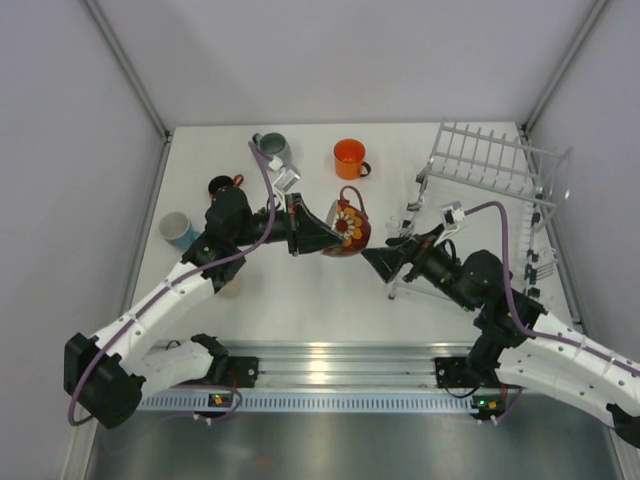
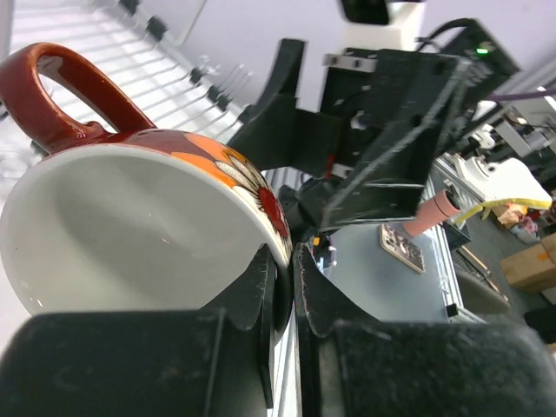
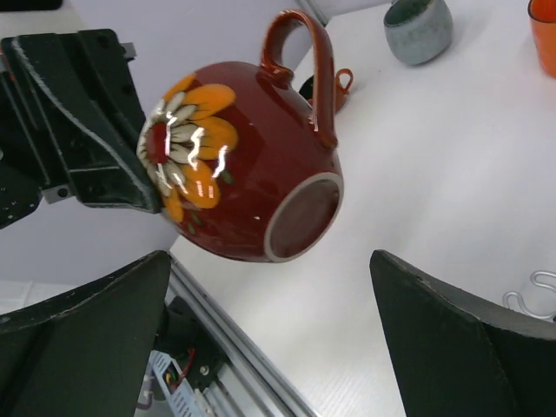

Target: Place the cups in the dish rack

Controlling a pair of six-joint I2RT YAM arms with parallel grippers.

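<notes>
While our left gripper (image 1: pixel 332 235) pinches the glossy dark red flowered mug (image 1: pixel 350 225) above the tabletop's (image 1: pixel 300 310) middle, our spread right gripper (image 1: pixel 385 262) faces its base. The silvery wire dish rack (image 1: pixel 495 165) fills the far right corner.

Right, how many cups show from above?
5: grey cup and orange cup at back, black-lined cup and blue cup left, red cup held mid-table. Another may hide beneath the left arm.

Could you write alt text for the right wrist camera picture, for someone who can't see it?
A dark red mug painted with an orange flower is held tilted, base toward the camera, by the left gripper clamped on its rim. The right gripper is open in the foreground; a grey mug sits on the white table behind.
</notes>
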